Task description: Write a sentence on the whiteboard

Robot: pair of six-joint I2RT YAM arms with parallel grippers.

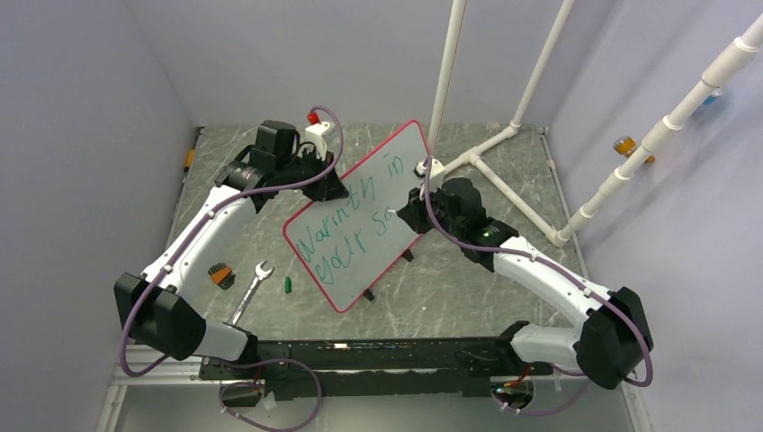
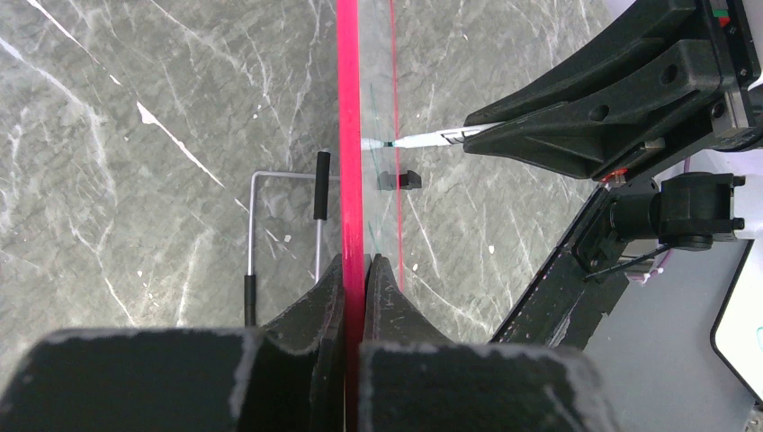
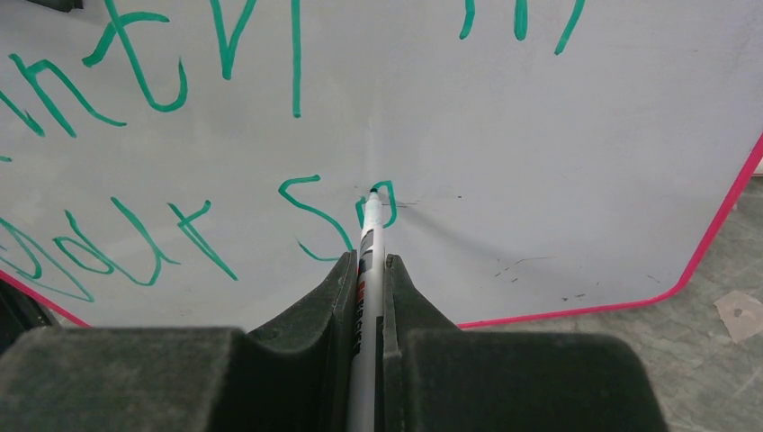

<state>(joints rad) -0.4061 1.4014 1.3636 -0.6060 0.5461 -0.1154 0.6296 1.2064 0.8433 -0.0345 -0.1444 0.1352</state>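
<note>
Grey marbled stone-look worktop (image 1: 450,297) floors a pale-walled bay. At its middle the large white rectangular whiteboard with a thin red rim (image 1: 360,211) stands on edge, propped on small black feet. It looks light, thin and stiff, with a glossy, slick face, so pen pressure would likely tip or slide it. The rim is the sensible place to take hold. Behind the whiteboard rises a white plastic pipe frame (image 1: 447,63). At the whiteboard's far-left rim the left hand (image 2: 354,270) is clamped narrow on the red edge. Facing the whiteboard, the right hand (image 3: 367,265) pinches a slim white marker (image 3: 370,229), its tip against the green handwritten sentence (image 1: 342,236) at "So". Left of the whiteboard lie a steel wrench (image 1: 252,288) and a small green cap (image 1: 288,285).
</note>
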